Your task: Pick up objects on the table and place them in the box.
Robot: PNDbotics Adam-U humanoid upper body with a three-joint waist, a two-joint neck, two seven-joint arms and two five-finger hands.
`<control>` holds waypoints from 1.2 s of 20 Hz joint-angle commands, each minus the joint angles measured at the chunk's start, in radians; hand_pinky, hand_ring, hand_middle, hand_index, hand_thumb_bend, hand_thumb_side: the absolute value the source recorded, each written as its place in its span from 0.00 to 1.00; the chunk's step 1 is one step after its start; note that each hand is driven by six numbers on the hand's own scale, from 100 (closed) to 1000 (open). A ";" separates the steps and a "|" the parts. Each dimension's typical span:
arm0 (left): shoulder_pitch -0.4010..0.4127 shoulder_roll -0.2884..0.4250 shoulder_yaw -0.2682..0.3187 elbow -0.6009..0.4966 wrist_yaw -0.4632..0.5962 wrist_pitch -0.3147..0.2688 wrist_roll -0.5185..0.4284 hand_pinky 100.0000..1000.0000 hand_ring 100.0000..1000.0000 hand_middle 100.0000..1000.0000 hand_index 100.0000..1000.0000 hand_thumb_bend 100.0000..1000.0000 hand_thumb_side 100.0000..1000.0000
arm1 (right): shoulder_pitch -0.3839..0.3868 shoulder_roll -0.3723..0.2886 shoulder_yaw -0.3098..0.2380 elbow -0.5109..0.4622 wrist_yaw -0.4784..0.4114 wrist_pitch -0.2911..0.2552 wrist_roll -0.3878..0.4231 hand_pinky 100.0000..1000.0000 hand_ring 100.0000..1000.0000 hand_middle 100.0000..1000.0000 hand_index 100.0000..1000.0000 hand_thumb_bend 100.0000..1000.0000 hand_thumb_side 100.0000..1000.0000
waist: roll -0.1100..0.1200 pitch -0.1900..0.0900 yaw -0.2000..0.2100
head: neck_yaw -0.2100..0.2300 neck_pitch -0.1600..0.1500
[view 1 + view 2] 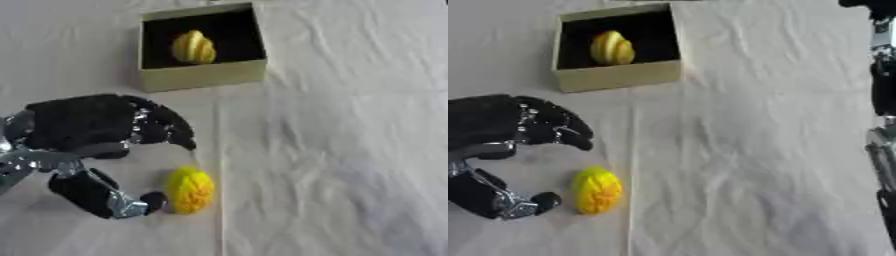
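A white, creased cloth [350, 150] covers the desk, with a straight fold line running down from the box toward the near edge. The box [203, 75] is rectangular cardboard, pale olive outside and black inside, open at the top, standing at the far side. In it lies a yellow ribbed object [193, 47], oval and shell-like. A second yellow ribbed object [190, 190], egg-shaped with ridged grooves, lies on the cloth near the front, just left of the fold line and well apart from the box. The left hand [83, 130], black with silver metal joints, arches beside it: its fingers [171, 131] curve above the object and the thumb tip [154, 201] is just beside its left side, the gap wide and holding nothing. The right arm [883, 100] shows only along the right edge of the right eye view; its hand is partly in sight. No writing can be read.
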 commanded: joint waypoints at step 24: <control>0.002 -0.129 -0.056 0.168 -0.125 0.071 -0.166 0.81 0.86 0.79 0.87 0.19 0.17 | -0.007 0.011 -0.001 -0.017 -0.021 0.006 -0.002 0.84 0.60 0.66 0.75 0.00 0.55 | -0.003 -0.009 -0.015 | 0.000 -0.011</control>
